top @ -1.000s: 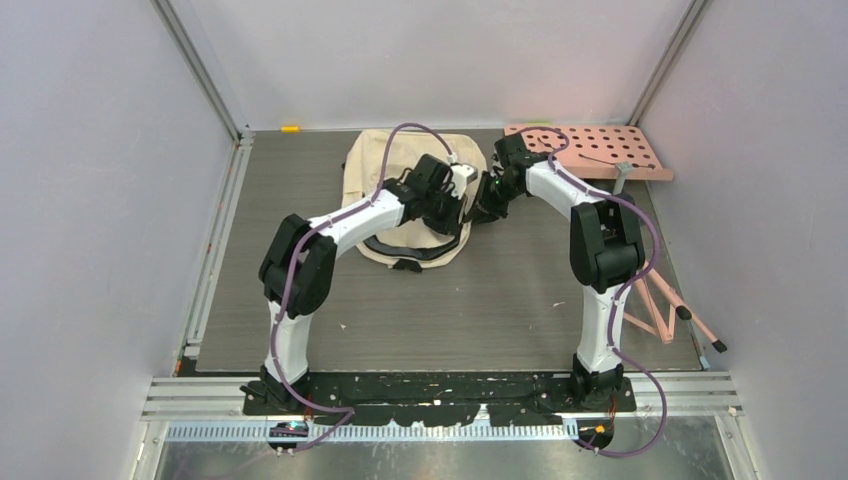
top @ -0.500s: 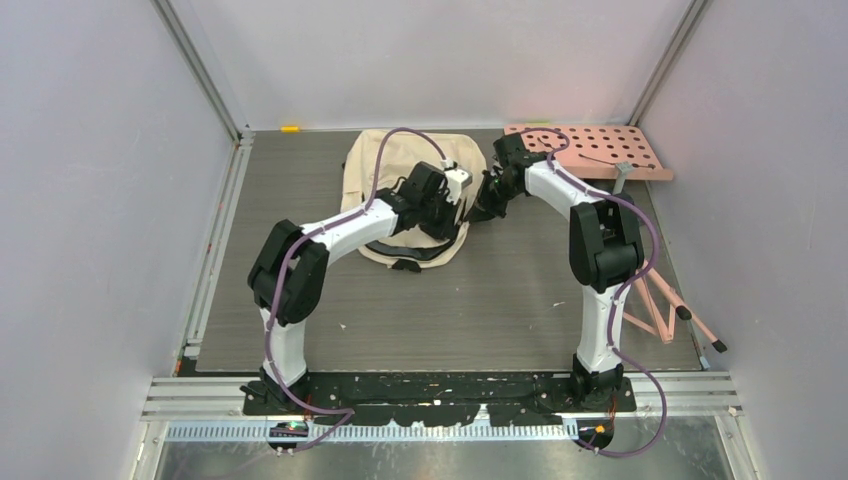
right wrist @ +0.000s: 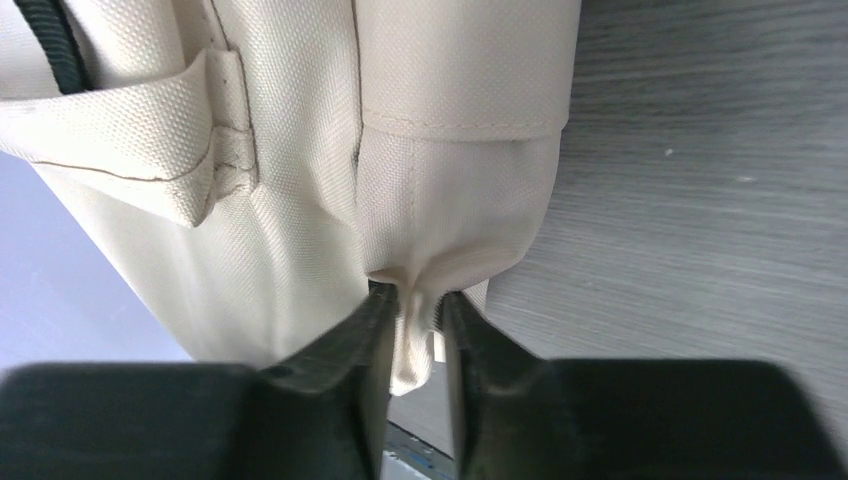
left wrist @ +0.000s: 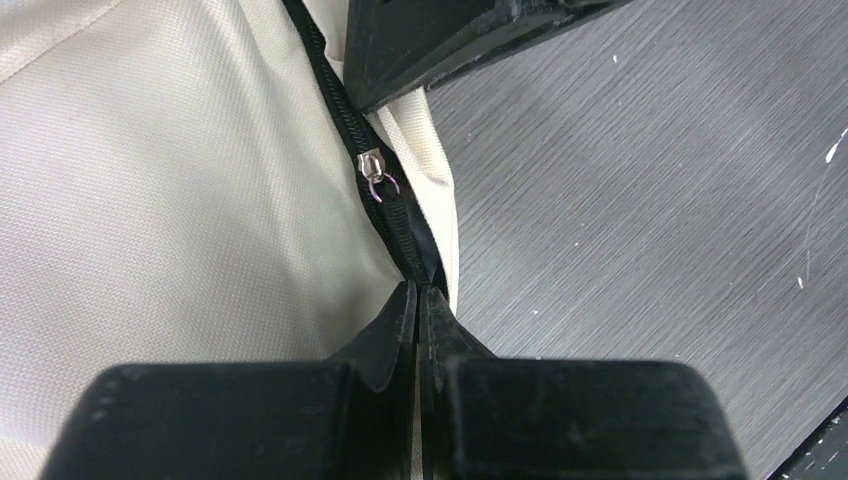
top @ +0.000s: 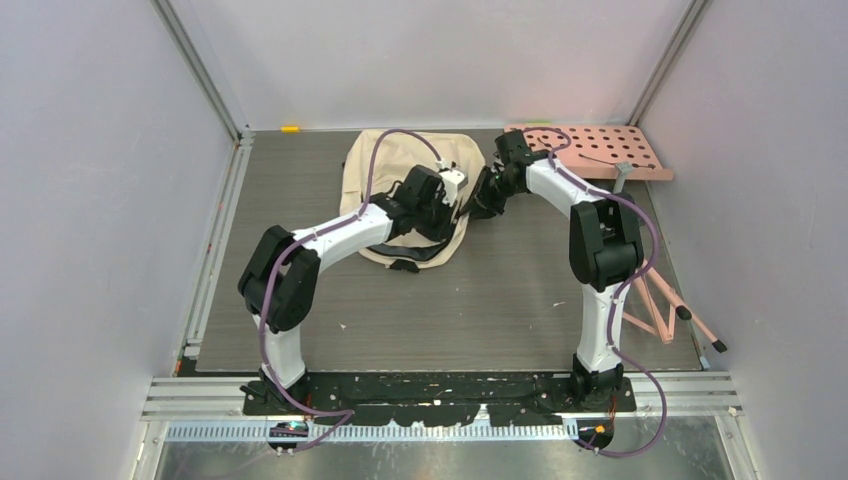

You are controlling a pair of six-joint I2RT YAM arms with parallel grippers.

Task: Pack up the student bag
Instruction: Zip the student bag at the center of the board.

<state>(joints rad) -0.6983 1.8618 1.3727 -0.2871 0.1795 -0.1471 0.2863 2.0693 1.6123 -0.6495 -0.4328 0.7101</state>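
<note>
Top external: student bag (top: 372,162) at far centre.
Left gripper (left wrist: 418,300) closed tight at black zipper (left wrist: 392,215); right gripper (right wrist: 412,305) pinching fabric fold.

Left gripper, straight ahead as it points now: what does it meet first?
The black zipper on the bag, right at the left gripper tips; silver slider just beyond, depth unclear.

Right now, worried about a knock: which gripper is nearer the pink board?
Right. The right gripper pinches the bag's edge nearest the board; the left gripper, shut on the zipper, sits farther from it.
</note>
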